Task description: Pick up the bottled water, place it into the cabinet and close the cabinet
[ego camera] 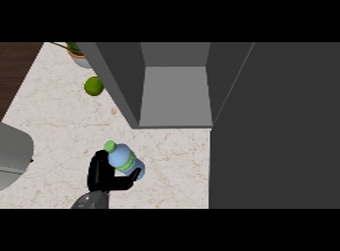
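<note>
Step in hand: carrying the bottled water (125, 161) toward the open cabinet (175, 98); by the look of it the bottle is already off the marble counter (64, 122), though contact with the top cannot be ruled out from this steep angle.
How to do it well: judged from this view, the bottle should travel up and to the right of its present spot, cap kept leading or level, and enter the cabinet's grey floor squarely between the two side walls; the left wall's lower corner is the nearest thing to clip.
Door: the dark cabinet door (284, 127) stands swung open at the cabinet's right, so closing is not yet due.
Hand: one black hand (104, 176) shows, below and left of the cabinet mouth, rising from a grey forearm at the lower edge; which arm it is cannot be told for certain.
Fingers: curled round the bottle's lower body, thumb on the near side, grasping it.
Bottle: pale blue, green band, green cap, tilted with its cap toward the upper left, below the cabinet.
Bystanders: a lime (93, 86) and a potted plant (78, 53) lie left of the cabinet.
</note>
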Robot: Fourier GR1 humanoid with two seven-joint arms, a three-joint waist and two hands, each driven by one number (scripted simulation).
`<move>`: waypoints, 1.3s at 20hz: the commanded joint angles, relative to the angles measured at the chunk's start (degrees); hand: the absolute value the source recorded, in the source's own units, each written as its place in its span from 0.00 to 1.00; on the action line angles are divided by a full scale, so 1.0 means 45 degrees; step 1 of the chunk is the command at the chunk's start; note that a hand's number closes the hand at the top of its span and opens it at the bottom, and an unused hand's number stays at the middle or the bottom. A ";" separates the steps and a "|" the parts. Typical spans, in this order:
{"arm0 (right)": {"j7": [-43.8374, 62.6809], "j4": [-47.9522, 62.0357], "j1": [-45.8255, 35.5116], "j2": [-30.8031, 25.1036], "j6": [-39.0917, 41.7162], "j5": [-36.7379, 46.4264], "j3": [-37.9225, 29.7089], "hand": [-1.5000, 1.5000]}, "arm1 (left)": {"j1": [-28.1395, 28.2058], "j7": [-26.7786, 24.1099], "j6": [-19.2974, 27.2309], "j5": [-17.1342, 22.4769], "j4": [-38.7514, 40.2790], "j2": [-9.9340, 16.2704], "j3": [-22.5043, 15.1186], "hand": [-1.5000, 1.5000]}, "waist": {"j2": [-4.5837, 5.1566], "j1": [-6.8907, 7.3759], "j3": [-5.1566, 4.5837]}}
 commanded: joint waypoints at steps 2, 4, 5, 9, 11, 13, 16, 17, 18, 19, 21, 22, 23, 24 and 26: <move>0.0342 -0.0837 0.0374 -0.0013 0.0274 -0.0840 0.0010 0.00 | 0.0724 0.1330 0.0925 0.0470 -0.2333 -0.0251 -0.1289 1.00 | -0.0014 0.0025 -0.0012; 0.0395 -0.0899 0.0213 0.0120 0.0053 -0.1064 -0.0144 0.00 | 0.0777 0.2555 0.1620 0.0332 -0.3674 -0.0256 -0.1472 1.00 | -0.0029 0.0132 -0.0001; 0.0932 -0.1746 0.0406 0.0141 -0.0103 -0.1052 0.0204 0.00 | 0.0619 0.2803 0.1799 0.0792 -0.3904 -0.0257 -0.1980 1.00 | -0.0011 0.0082 -0.0013; 0.0529 -0.1521 0.0745 0.0170 0.0092 -0.0928 0.0039 0.00 | 0.0096 0.4088 0.3288 0.0911 -0.5353 -0.0260 -0.2447 1.00 | -0.0003 -0.0055 -0.0018; 0.1619 -0.1631 -0.0007 0.0393 -0.0370 -0.0775 0.0729 0.00 | 0.0252 0.4293 0.4312 0.0359 -0.6047 -0.0261 -0.3110 1.00 | 0.0028 0.0076 -0.0021; 0.0981 -0.1314 0.0013 0.0251 -0.0110 -0.1186 0.0103 0.00 | -0.0663 0.4852 0.5091 -0.0135 -0.6218 -0.0262 -0.3000 1.00 | 0.0020 -0.0010 -0.0015; 0.1143 -0.0854 -0.0621 0.0247 -0.0173 -0.1196 -0.0021 0.00 | -0.1660 0.5622 0.6757 0.0225 -0.6817 -0.0263 -0.3951 1.00 | 0.0052 -0.0043 -0.0019; 0.0963 -0.0671 -0.0429 -0.0010 0.0030 -0.1496 -0.0792 0.00 | -0.1688 0.5109 0.6782 0.0249 -0.6310 -0.0263 -0.4074 1.00 | 0.0056 -0.0119 -0.0021; 0.0112 -0.0486 0.0119 0.0310 0.0296 -0.0941 -0.0218 0.00 | -0.1896 0.5807 0.7472 0.0412 -0.6801 -0.0263 -0.4409 1.00 | 0.0015 -0.0203 -0.0019; 0.0936 -0.1198 -0.0214 0.0217 0.0014 -0.0969 -0.0126 0.00 | -0.2434 0.6175 0.8285 0.0698 -0.7075 -0.0263 -0.4975 1.00 | 0.0041 -0.0192 -0.0024; 0.1140 -0.0876 -0.0738 0.0310 -0.0151 -0.1300 -0.0366 0.00 | -0.3469 0.6088 0.8564 0.1064 -0.5956 -0.0263 -0.4769 1.00 | 0.0085 -0.0227 -0.0026; 0.0797 -0.0893 -0.0389 0.0298 0.0017 -0.1464 -0.0590 0.00 | -0.3661 0.7089 0.8526 0.0526 -0.6408 -0.0263 -0.4573 1.00 | 0.0039 -0.0164 -0.0017; 0.0822 -0.0542 -0.0879 0.0328 -0.0037 -0.1366 -0.0670 0.00 | -0.3838 0.7233 0.9162 0.0654 -0.6520 -0.0263 -0.4875 1.00 | 0.0048 -0.0137 -0.0018; 0.0692 -0.0912 -0.0028 0.0421 0.0150 -0.1071 -0.0115 0.00 | -0.5006 0.7712 0.9748 0.0404 -0.5784 -0.0263 -0.4713 1.00 | 0.0044 -0.0362 -0.0018; 0.0643 -0.0656 -0.0472 0.0290 0.0309 -0.1112 -0.0296 0.00 | -0.6020 0.7553 0.9820 0.0714 -0.4655 -0.0263 -0.4779 1.00 | 0.0105 -0.0456 -0.0023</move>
